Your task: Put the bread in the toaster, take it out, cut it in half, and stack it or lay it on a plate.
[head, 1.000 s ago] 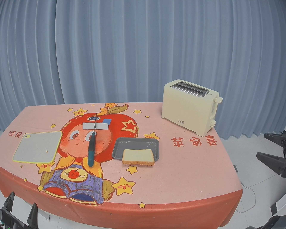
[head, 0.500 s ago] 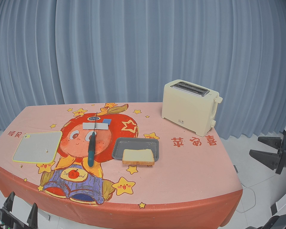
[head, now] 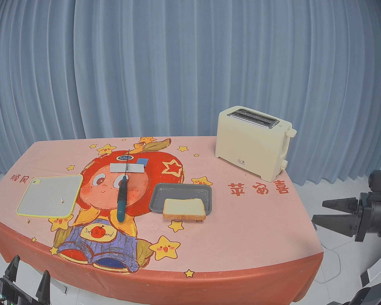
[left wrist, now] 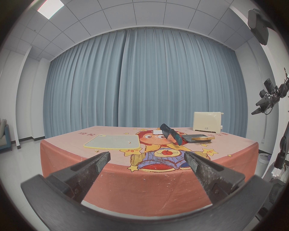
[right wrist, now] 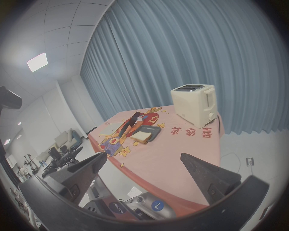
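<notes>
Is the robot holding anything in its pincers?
No, nothing. The left pincer and right pincer are both open and empty. The bread lies on the tray.

Bright, even light floods the worktop (head: 246,234); a ceiling panel (left wrist: 50,7) glows high above, well apart from the toaster (head: 250,145). Just a faint, soft shadow at the toaster's base. The curtain (head: 158,67) behind it bows toward the edges.

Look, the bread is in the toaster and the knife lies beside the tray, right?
No. The head view shows the bread on the grey tray's front edge, not in the toaster. The knife does lie beside the tray.
</notes>
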Robot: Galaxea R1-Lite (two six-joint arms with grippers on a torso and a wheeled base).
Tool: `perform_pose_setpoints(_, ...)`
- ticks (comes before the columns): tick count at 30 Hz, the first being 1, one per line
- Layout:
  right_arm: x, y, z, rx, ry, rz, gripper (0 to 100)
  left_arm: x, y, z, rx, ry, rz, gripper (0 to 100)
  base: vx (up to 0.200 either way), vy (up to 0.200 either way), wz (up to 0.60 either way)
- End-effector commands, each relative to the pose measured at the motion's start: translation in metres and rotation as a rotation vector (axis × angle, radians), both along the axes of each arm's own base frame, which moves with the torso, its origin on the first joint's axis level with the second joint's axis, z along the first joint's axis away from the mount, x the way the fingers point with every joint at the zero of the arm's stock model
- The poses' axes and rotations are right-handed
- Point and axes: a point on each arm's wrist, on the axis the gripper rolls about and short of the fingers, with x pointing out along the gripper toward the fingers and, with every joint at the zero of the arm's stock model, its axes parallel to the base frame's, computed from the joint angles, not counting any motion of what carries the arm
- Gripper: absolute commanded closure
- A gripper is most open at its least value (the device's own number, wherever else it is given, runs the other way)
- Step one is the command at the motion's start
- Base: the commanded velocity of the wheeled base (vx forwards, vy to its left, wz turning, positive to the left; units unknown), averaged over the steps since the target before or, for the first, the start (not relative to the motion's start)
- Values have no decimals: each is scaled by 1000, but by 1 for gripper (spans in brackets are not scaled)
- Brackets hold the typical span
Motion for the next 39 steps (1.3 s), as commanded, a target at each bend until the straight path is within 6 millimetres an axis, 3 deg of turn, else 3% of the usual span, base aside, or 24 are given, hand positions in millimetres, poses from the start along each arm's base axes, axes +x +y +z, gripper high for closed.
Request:
perform_pose_setpoints(1,2,9,-4,-4,35,50,0,1,0,-5,-1,17,1,0,0,0,0)
perform_pose_setpoints(9,16,31,-3,110,102,63,0,1,0,-5,-1,17,1,0,0,0,0)
perform_pose_setpoints(15,11,44,0,156,91,39,0,1,0,-5,-1,17,-1,0,0,0,0)
perform_pose_setpoints(39,23,60,-3,207,163,11,0,1,0,-5,-1,17,1,0,0,0,0)
